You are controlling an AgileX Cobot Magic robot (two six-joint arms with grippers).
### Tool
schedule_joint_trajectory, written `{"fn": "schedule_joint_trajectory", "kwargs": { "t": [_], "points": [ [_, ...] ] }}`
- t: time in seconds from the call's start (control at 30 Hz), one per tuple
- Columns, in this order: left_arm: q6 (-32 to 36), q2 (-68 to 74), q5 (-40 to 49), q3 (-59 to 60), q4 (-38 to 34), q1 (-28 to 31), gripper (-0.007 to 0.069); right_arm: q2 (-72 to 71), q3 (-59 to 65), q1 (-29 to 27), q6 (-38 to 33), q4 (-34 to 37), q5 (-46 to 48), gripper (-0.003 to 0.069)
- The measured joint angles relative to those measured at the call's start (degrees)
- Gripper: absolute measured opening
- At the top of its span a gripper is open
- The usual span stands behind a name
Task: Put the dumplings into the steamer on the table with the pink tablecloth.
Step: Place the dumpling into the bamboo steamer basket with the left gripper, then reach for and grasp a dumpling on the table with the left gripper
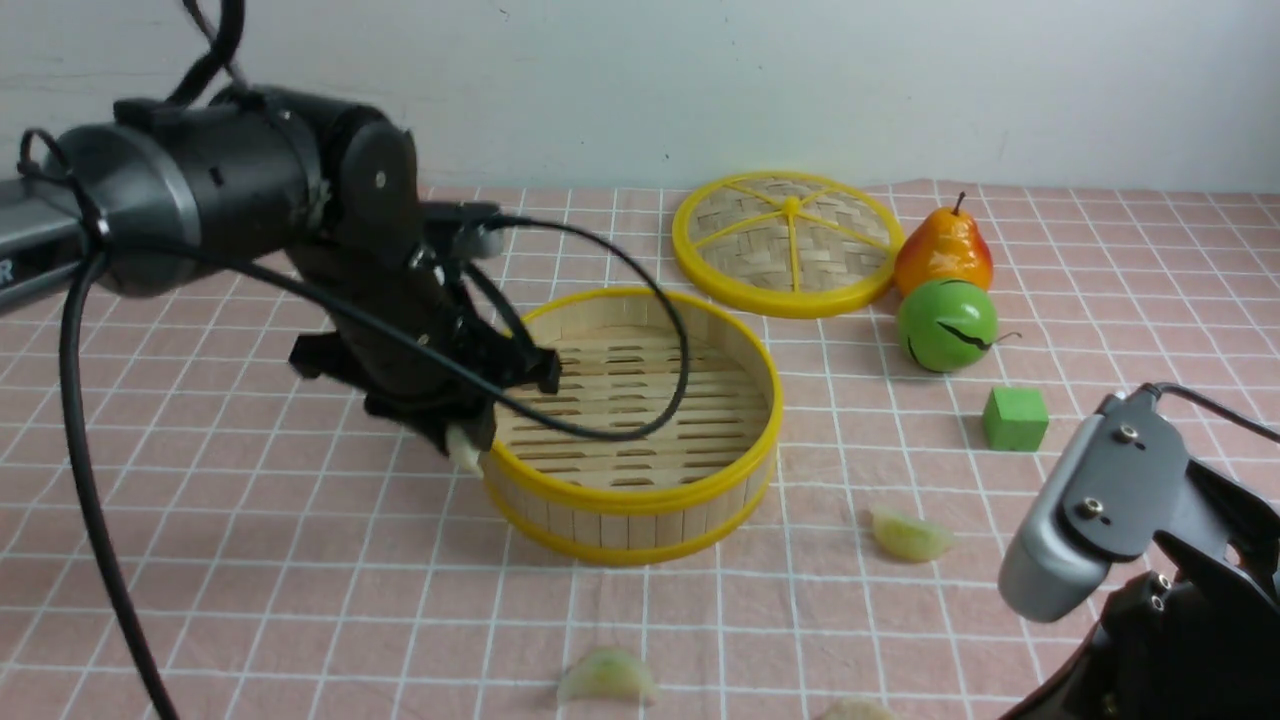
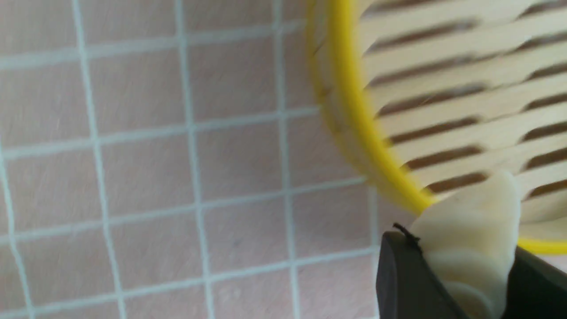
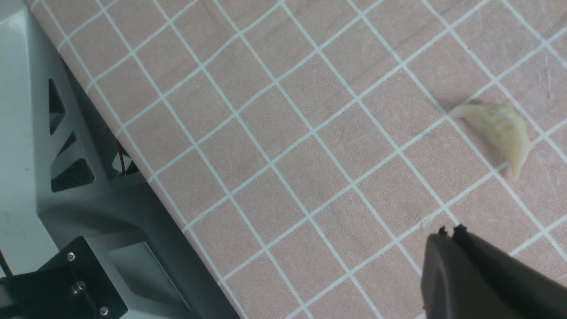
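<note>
The left pincer (image 1: 462,440) is pinching one cream dumpling (image 2: 469,221) right at the steamer's (image 1: 640,497) yellow rim. Other dumplings (image 1: 908,535) are lying on the desk's pink tablecloth (image 1: 300,560), outside the steamer; the right pincer (image 3: 449,231), pressed together, is hanging near one.

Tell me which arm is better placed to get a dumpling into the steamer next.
Left. The left gripper pinches a dumpling by the steamer's yellow rim, while the right gripper is shut and empty, over bare cloth.
</note>
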Motion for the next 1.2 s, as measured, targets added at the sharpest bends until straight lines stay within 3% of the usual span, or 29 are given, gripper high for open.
{"fn": "schedule_joint_trajectory", "kwargs": {
  "t": [0.23, 0.6, 0.93, 1.2],
  "points": [
    [1.1, 12.5, 2.1, -20.3, -1.0, -5.3, 0.0185, 0.0, 0.0, 0.0, 0.0, 0.0, 0.4, 0.0011],
    [-2.6, 32.8, 6.7, -39.3, 0.3, -5.5, 0.0197, 0.0, 0.0, 0.0, 0.1, 0.0, 4.7, 0.0021],
    [-2.5, 29.0, 11.8, -40.0, 2.6, -5.5, 0.0526, 0.0, -0.3, 0.0, 0.1, 0.0, 4.7, 0.0029],
    [6.8, 11.7, 16.3, -33.0, 0.6, -6.0, 0.0553, -1.9, -3.9, 0.0, 0.2, -0.3, 2.3, 0.0034]
  ]
}}
